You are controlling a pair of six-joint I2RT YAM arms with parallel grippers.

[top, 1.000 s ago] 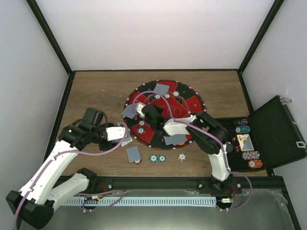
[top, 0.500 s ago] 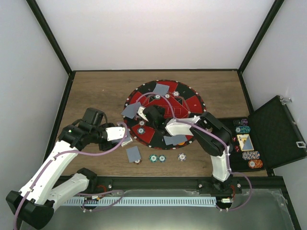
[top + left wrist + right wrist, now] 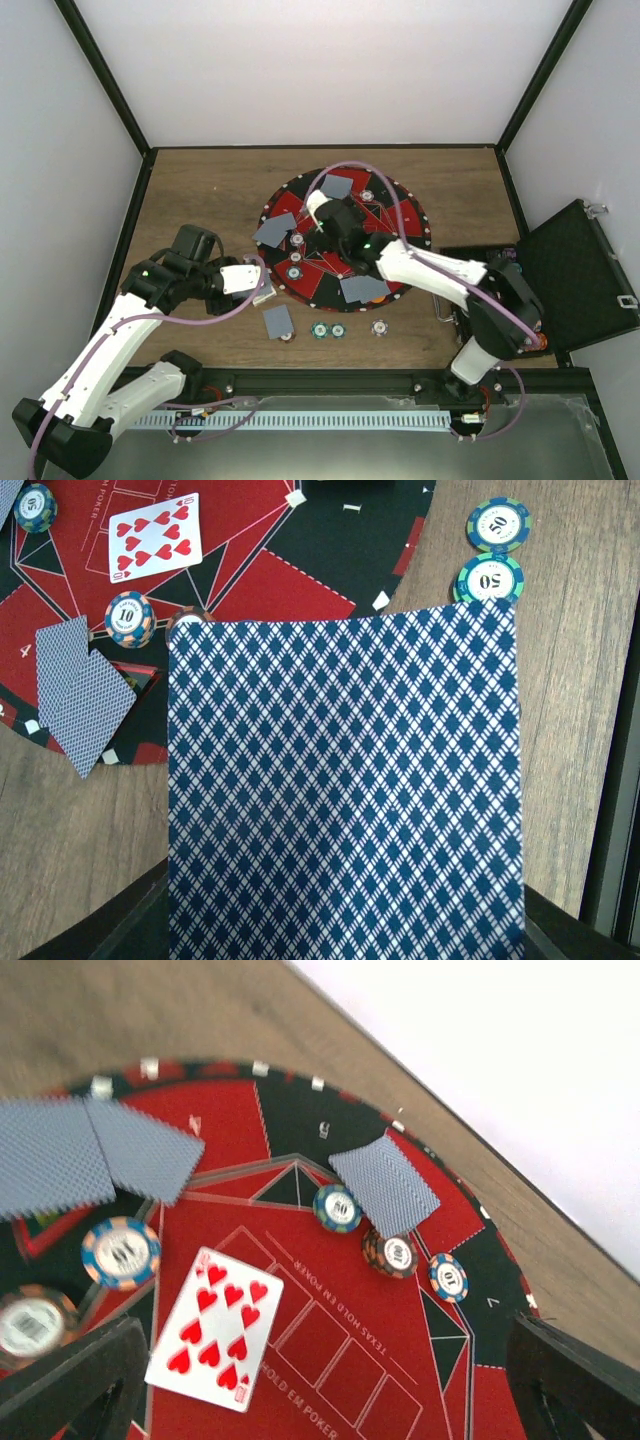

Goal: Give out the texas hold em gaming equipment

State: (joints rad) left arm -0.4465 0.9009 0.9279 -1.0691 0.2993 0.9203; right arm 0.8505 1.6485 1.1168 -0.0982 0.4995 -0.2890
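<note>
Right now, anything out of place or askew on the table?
Mildly: some face-down cards lie off the mat on bare wood near the arms, chips beside them, while other cards sit on the mat. The pair at the left rim overhangs its edge. Nothing looks spilled or damaged.

- My left arm (image 3: 103,348) and right arm (image 3: 435,268): white shells, black joints.
- A purple cable (image 3: 190,320) runs along each.
- Black base clamps (image 3: 58,438).
- Right gripper (image 3: 322,1385): black fingers.
</note>
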